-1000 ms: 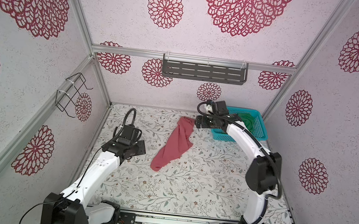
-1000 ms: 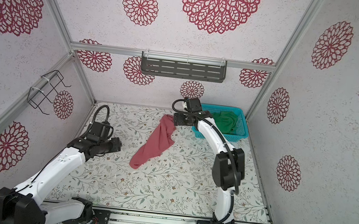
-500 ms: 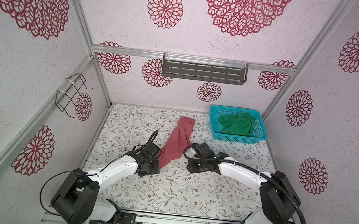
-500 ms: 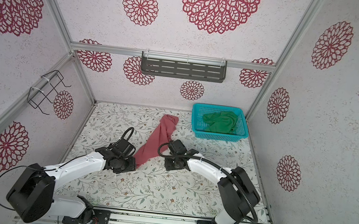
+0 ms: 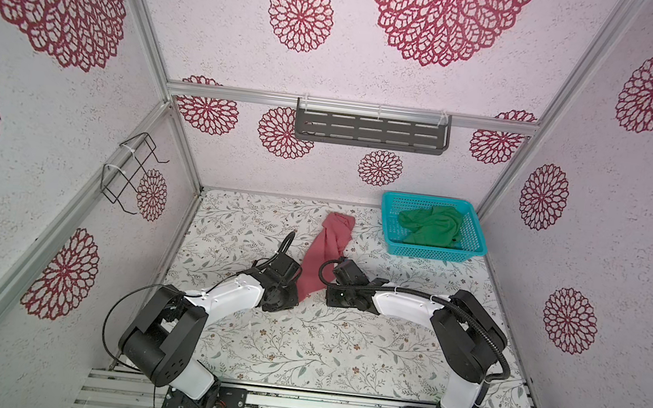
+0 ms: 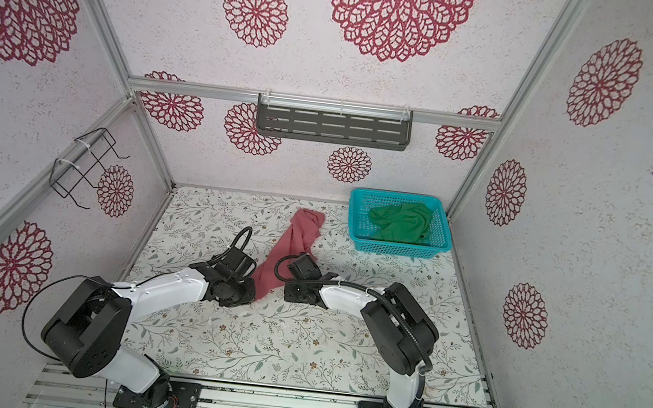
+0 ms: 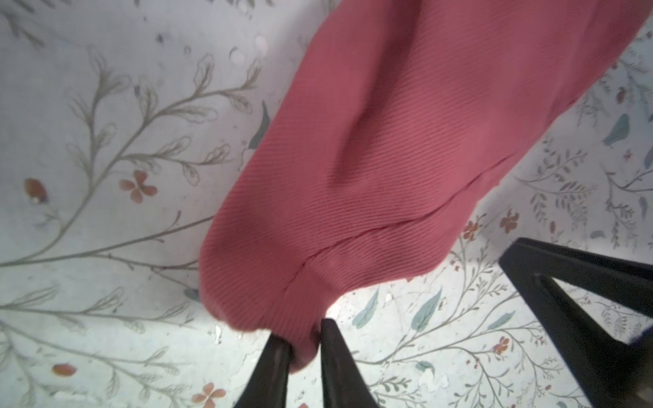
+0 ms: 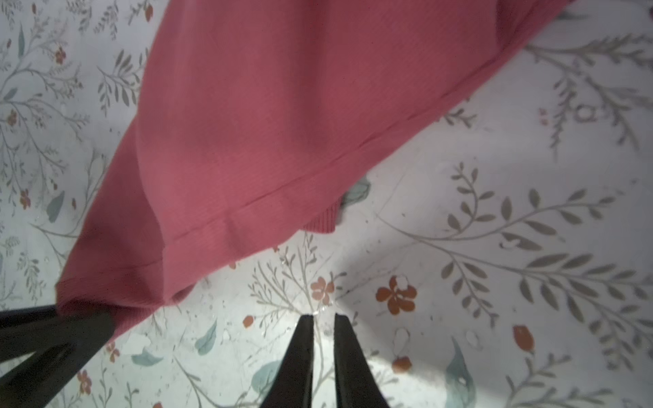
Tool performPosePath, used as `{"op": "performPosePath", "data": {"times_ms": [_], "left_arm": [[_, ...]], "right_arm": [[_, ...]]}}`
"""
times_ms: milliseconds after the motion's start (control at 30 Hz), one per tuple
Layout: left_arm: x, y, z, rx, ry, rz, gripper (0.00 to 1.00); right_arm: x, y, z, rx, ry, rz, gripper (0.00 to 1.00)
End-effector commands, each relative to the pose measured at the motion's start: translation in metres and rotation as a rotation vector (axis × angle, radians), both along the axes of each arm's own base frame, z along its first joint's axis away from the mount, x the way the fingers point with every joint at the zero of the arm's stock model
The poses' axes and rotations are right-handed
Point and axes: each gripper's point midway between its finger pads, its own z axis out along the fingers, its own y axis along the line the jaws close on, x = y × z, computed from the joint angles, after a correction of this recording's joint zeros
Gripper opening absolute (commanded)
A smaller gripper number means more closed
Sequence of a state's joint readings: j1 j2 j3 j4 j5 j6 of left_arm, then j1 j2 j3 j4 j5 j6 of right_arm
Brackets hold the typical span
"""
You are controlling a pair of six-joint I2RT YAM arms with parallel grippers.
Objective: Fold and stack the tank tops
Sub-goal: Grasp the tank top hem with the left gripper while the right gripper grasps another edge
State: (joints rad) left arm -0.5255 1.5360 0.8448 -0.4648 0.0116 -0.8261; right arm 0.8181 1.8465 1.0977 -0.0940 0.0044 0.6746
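Observation:
The pink tank top [image 5: 325, 251] [image 6: 295, 243] lies as a long crumpled strip from the back middle of the table toward the front. My left gripper [image 7: 304, 335] [image 5: 298, 292] is shut on the near hem corner of the ribbed pink cloth [image 7: 388, 159]. My right gripper [image 8: 323, 316] [image 5: 327, 293] hovers low over bare table just beside the hem [image 8: 282, 123]. Its fingers are almost together, with nothing between them. The green tank top [image 5: 433, 225] [image 6: 400, 222] sits bunched in the turquoise basket [image 5: 432, 252].
The basket [image 6: 395, 248] stands at the table's back right corner. A black wire rack [image 5: 131, 174] hangs on the left wall and a grey slotted shelf [image 5: 371, 130] on the back wall. Both arms meet near the table's middle.
The right arm has left the far end of the pink top and come to its near end. The left arm has moved in too. Both grippers have closed, the left one on the hem.

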Motion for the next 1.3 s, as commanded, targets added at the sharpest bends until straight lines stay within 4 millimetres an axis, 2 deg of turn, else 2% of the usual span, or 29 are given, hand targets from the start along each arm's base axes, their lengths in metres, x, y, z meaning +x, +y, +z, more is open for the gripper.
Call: {"op": "performPosePath", "data": {"times_ms": [0,67,200,267,467,600,667,800,867,1000,1167,1267], "left_arm": [[0.007,0.007,0.010,0.038,-0.028,0.005,0.25],[0.006,0.015,0.011,0.076,-0.029,0.013,0.37],[0.002,0.023,0.005,0.104,-0.020,0.025,0.47],[0.001,0.025,0.002,0.106,-0.017,0.031,0.49],[0.002,0.019,-0.012,0.075,0.001,0.032,0.48],[0.003,0.016,-0.018,0.067,0.009,0.033,0.38],[0.007,0.015,-0.017,0.068,-0.003,0.035,0.31],[0.020,0.010,-0.010,0.064,-0.021,0.017,0.08],[0.028,0.010,0.002,0.070,-0.049,0.011,0.00],[0.050,0.017,0.053,0.021,-0.159,0.030,0.00],[0.067,0.047,0.131,-0.041,-0.315,0.092,0.00],[0.065,0.067,0.154,-0.090,-0.361,0.156,0.00]], "right_arm": [[0.024,0.003,0.012,0.046,-0.060,-0.089,0.18],[0.030,0.003,0.007,0.057,-0.054,-0.108,0.19],[0.037,0.006,0.003,0.075,-0.060,-0.121,0.27],[0.039,0.008,0.002,0.073,-0.060,-0.118,0.31],[0.040,0.012,-0.007,0.084,-0.045,-0.124,0.32],[0.039,0.009,-0.014,0.067,-0.033,-0.129,0.26],[0.038,0.007,-0.012,0.061,-0.039,-0.132,0.18],[0.041,0.005,-0.001,0.037,-0.062,-0.110,0.01],[0.043,0.002,0.010,0.018,-0.077,-0.087,0.00],[0.050,-0.018,0.039,-0.037,-0.118,-0.050,0.00],[0.051,-0.060,0.088,-0.074,-0.153,0.017,0.00],[0.046,-0.093,0.119,-0.117,-0.180,0.025,0.00]]}}
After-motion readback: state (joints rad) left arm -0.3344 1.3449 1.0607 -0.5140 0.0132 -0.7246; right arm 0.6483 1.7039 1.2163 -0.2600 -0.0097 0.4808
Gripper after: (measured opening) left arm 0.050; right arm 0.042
